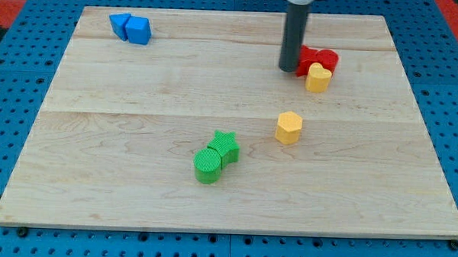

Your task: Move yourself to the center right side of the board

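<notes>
My tip rests on the wooden board at the view's upper right of centre. It stands right beside the left edge of a red block, whose shape I cannot make out. A yellow heart block lies against the red block's lower side, just right of the tip. A yellow hexagon block sits below the tip, near the board's middle right.
Two blue blocks sit together at the view's top left. A green star block and a green cylinder block touch each other at the lower centre. A blue pegboard surrounds the board.
</notes>
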